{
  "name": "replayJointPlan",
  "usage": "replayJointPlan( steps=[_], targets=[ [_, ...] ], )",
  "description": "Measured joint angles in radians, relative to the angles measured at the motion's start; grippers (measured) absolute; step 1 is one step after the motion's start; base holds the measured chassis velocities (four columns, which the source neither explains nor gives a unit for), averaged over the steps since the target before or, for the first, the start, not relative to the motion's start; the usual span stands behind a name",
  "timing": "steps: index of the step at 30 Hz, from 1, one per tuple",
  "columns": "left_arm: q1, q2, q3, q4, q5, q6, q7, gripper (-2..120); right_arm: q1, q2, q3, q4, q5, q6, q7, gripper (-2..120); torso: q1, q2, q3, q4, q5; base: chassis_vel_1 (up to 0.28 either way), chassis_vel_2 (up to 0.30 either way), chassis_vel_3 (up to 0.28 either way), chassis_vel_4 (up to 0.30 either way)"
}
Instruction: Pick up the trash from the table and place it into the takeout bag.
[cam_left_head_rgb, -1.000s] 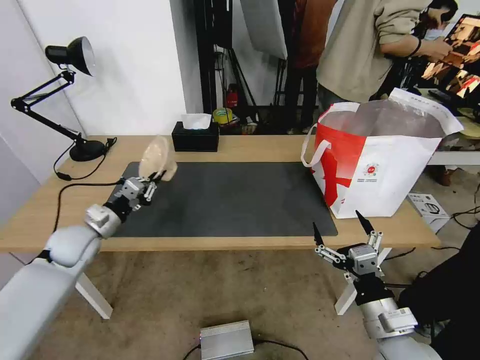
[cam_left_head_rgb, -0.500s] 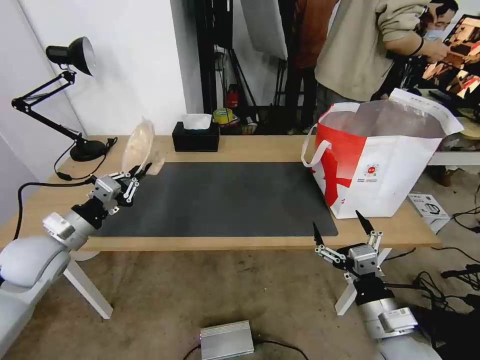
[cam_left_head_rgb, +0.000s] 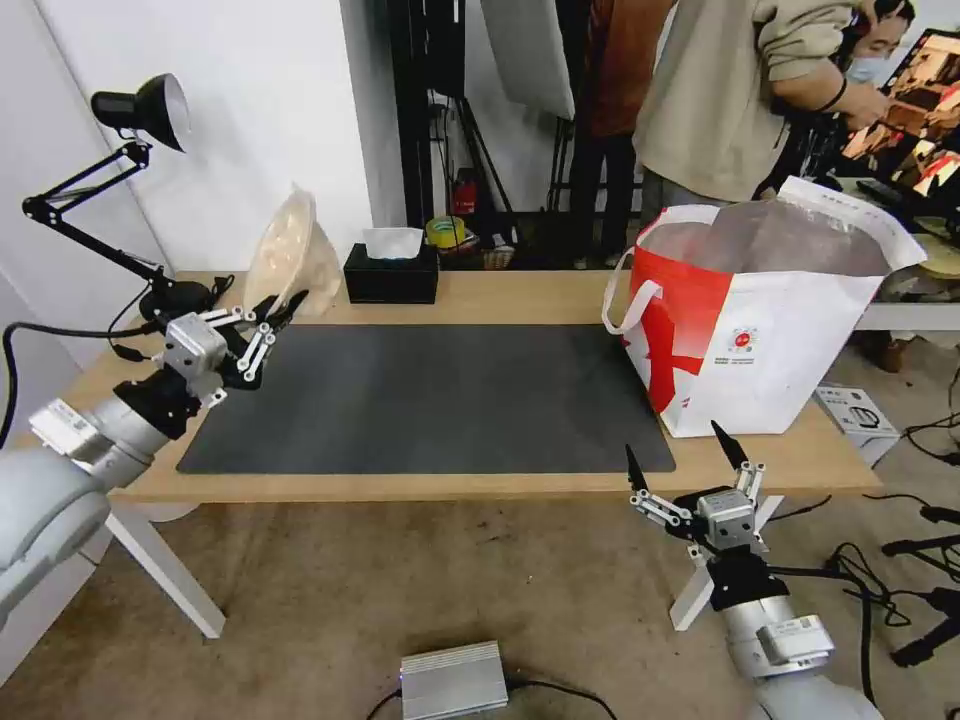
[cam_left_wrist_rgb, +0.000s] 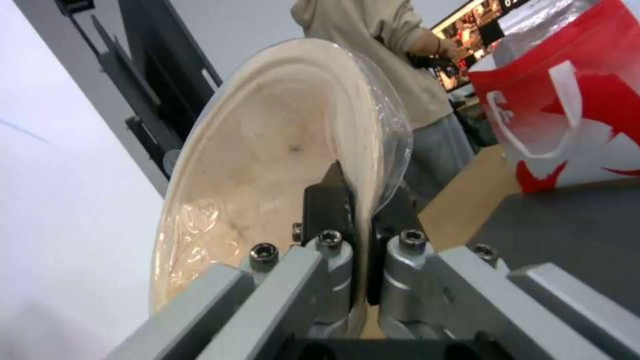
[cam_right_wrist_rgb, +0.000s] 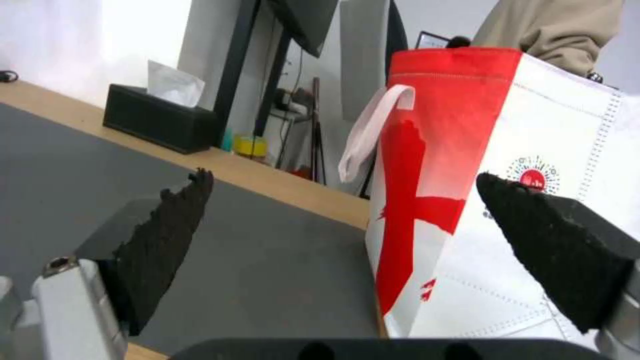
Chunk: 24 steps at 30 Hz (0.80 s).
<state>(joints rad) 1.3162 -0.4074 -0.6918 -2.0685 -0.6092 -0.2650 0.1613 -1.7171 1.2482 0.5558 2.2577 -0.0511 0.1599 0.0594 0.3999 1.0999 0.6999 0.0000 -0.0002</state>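
Observation:
My left gripper (cam_left_head_rgb: 284, 304) is shut on the rim of the tan paper bowl (cam_left_head_rgb: 285, 253), holding it tipped on edge above the left end of the table (cam_left_head_rgb: 520, 292), over the corner of the dark grey mat (cam_left_head_rgb: 440, 395). The left wrist view has the bowl (cam_left_wrist_rgb: 280, 135) pinched between the left gripper's (cam_left_wrist_rgb: 363, 192) black fingers. The white and red takeout bag (cam_left_head_rgb: 790, 340) stands open at the table's right end. My right gripper (cam_left_head_rgb: 676, 443) is held open in front of the table's front edge, near the bag (cam_right_wrist_rgb: 480, 150); nothing is between its fingers (cam_right_wrist_rgb: 167, 235).
A black tissue box (cam_left_head_rgb: 391, 273) sits at the table's back edge, and a black desk lamp (cam_left_head_rgb: 135, 110) with its cable at the back left. On the floor lie a silver box (cam_left_head_rgb: 452, 680) and a white carton (cam_left_head_rgb: 848, 408). People stand behind the table.
My left arm has drawn back to the left and risen, carrying the tan bowl with it and tipping it more upright. The right arm has not moved.

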Motion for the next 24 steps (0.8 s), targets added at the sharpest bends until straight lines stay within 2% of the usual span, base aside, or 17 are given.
replayJointPlan(
  steps=[9,24],
  targets=[
    [-0.069,0.066,0.022,0.004,-0.037,-0.001,-0.014,0,0.0,0.0,0.0,0.0,0.0,0.0,0.0,100,0.0,0.0,0.0,-0.0001,0.0002,0.0,0.0,0.0,0.0],
    [-0.1,0.062,0.053,0.041,-0.026,-0.024,-0.002,0,0.0,0.0,0.0,0.0,0.0,0.0,0.0,100,0.0,0.0,0.0,0.0,0.0002,0.0,0.0,0.0,0.0]
  ],
)
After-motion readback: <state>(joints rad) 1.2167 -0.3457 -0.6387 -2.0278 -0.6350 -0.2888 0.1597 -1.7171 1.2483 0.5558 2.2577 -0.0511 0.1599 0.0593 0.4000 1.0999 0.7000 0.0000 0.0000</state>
